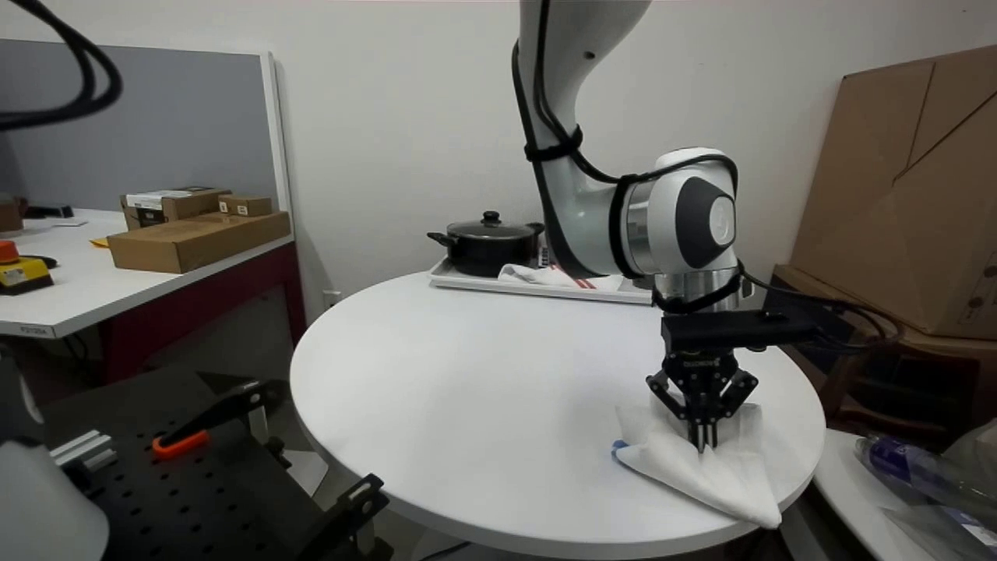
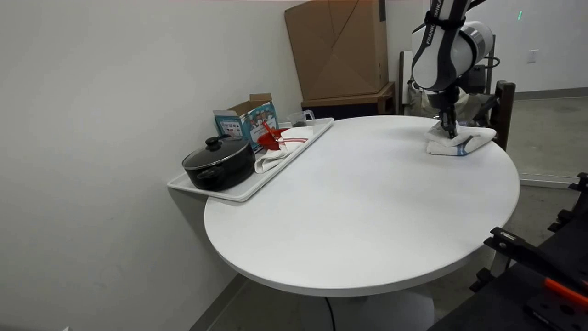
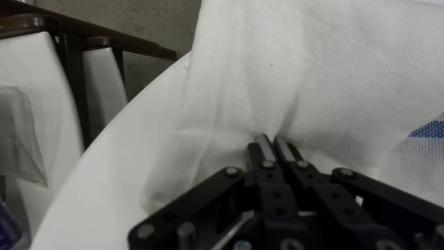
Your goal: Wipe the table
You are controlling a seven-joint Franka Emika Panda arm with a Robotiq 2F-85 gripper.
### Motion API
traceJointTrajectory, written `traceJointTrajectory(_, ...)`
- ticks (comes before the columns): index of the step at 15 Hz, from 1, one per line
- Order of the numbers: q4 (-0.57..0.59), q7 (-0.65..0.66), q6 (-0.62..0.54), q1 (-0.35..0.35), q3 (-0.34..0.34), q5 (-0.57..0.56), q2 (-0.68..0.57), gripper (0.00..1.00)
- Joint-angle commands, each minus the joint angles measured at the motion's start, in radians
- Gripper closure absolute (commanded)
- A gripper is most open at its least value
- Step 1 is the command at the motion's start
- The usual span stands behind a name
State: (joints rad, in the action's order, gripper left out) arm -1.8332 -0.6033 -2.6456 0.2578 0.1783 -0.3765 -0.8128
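Table (image 1: 436,405) stands in the middle of an exterior view, the desk (image 1: 93,284) at its ten o'clock. Towards four o'clock, the gripper (image 1: 703,446) points down, its fingers (image 3: 266,149) together and clamped on a rumpled cloth (image 1: 736,483) resting on the table. At twelve o'clock, a tray (image 1: 459,282) bears a pot (image 1: 489,251) and a towel (image 1: 549,276).
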Motion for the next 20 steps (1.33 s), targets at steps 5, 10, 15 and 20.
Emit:
traceJointTrajectory(5,0.292,0.205,0.096,-0.092,-0.057,0.027,-0.176,0.99)
traceJointTrajectory(10,0.288,0.262,0.07,-0.22,-0.128,0.016,-0.172,0.99)
traceJointTrajectory(15,0.175,0.233,0.02,-0.322,-0.217,0.002,-0.117,0.99)
traceJointTrajectory(20,0.116,0.203,0.057,-0.313,-0.252,0.027,-0.065,0.63)
